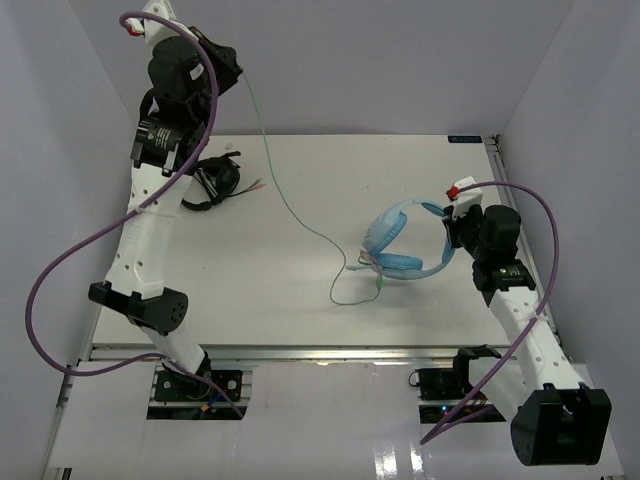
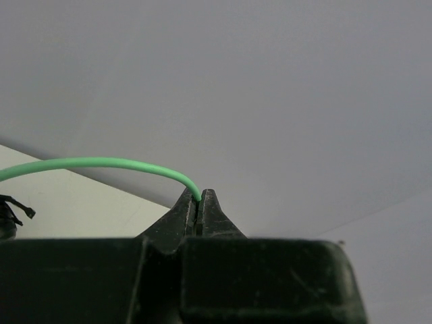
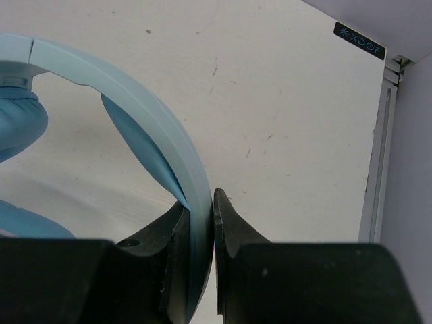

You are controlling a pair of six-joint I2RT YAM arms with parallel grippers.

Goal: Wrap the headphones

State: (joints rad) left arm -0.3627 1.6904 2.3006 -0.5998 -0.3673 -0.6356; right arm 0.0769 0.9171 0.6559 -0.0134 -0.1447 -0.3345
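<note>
The light blue headphones (image 1: 398,243) lie right of the table's middle, ear cups to the left. My right gripper (image 1: 452,228) is shut on their headband (image 3: 172,145), pinched between both fingers. The pale green cable (image 1: 285,195) runs from the headphones up and left to my left gripper (image 1: 236,72), which is raised high at the back left. That gripper (image 2: 200,196) is shut on the cable (image 2: 101,163), which arcs away to the right. A slack loop of cable (image 1: 350,290) lies on the table in front of the ear cups.
Black headphones (image 1: 215,182) lie at the table's back left, under my left arm. The white table's right edge (image 3: 378,169) has a metal rail. Grey walls enclose the back and both sides.
</note>
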